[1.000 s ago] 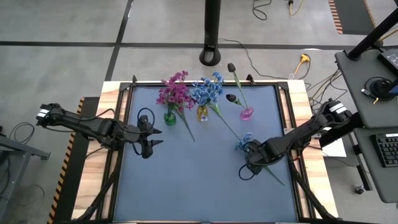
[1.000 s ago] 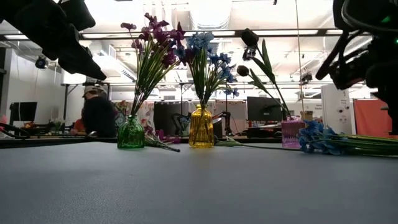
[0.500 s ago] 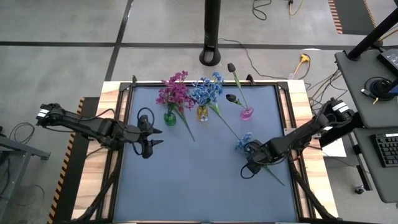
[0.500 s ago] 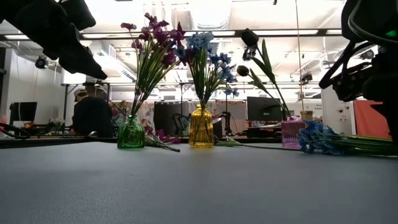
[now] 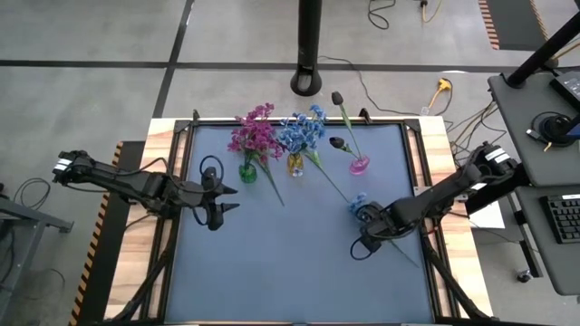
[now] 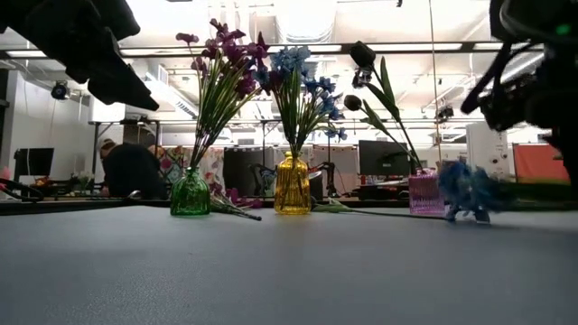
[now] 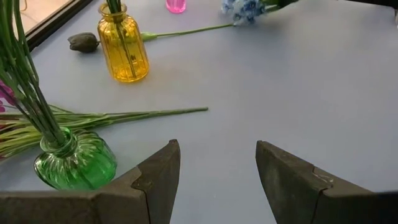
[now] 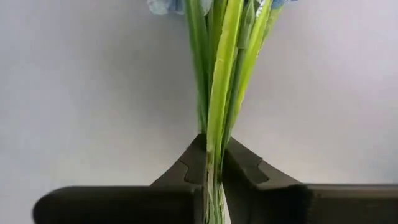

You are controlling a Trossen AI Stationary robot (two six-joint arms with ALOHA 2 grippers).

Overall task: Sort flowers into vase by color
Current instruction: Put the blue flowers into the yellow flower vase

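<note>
1. Gripping the stems of a blue sprig (image 5: 359, 205), your right gripper (image 5: 370, 226) sat over the right half of the table (image 5: 272, 272); its fingers (image 8: 245, 168) were pinched tight on the bundle of thin green stems (image 8: 219, 93).
2. You had that sprig with its blue cluster (image 6: 465, 190) pointing toward the vases, and in the low view it looked slightly raised off the mat, though you could not be sure.
3. Your left gripper (image 5: 227, 199) hovered over the left side of the table, holding nothing, its fingers (image 7: 158, 180) partly open.
4. You could see 3 vases along the far edge: a green vase (image 5: 247, 171) holding magenta-pink sprigs (image 5: 255, 136), a yellow vase (image 5: 295, 166) holding blue sprigs (image 5: 304, 129), and a pink vase (image 5: 359, 165) holding two dark purple buds (image 5: 337, 98) on long stems.
5. You had more stems lying flat: a pink sprig's stem (image 7: 124, 116) beside the green vase, and a dark bud (image 7: 82, 42) on its stem near the yellow vase.
6. A person (image 6: 131, 170) was visible in the room behind the table.
</note>
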